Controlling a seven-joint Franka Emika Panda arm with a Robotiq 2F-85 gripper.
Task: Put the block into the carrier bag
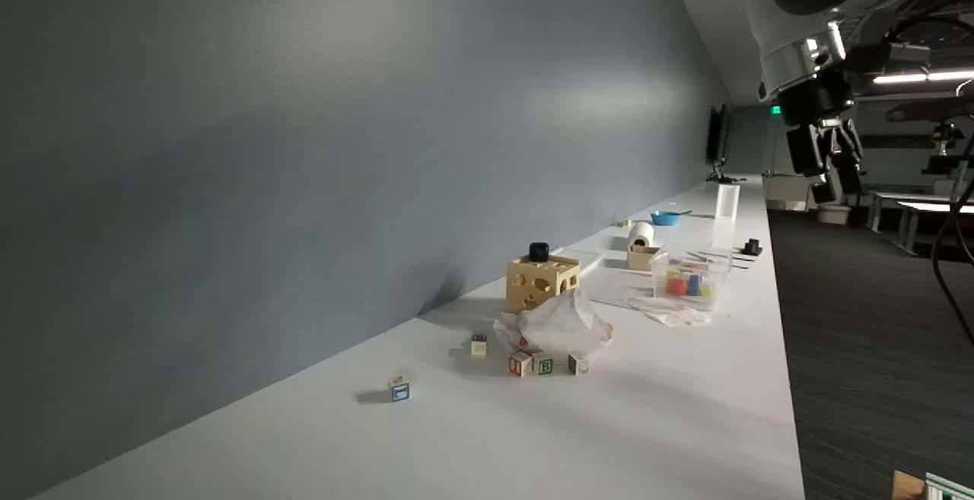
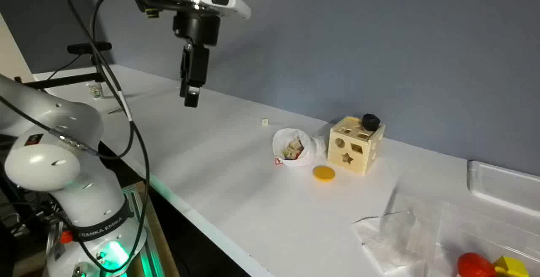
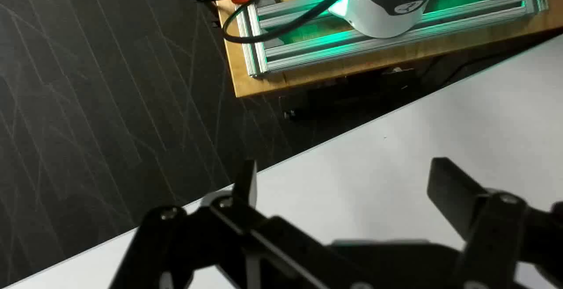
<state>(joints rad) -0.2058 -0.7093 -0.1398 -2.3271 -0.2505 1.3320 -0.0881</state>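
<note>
End effector (image 3: 344,181), spread wide and empty, hangs high; center it over the lone block (image 2: 264,122), well below and apart, then pinch opposite faces squarely.

in an exterior view, the bag (image 2: 307,150) is showing white, the gripper (image 2: 189,95) at its ten o'clock mostly black, the disc (image 2: 324,173) at four orange-yellow; in an exterior view, the block (image 1: 399,391) at the bag's eight o'clock is wearing blue on white.
</note>
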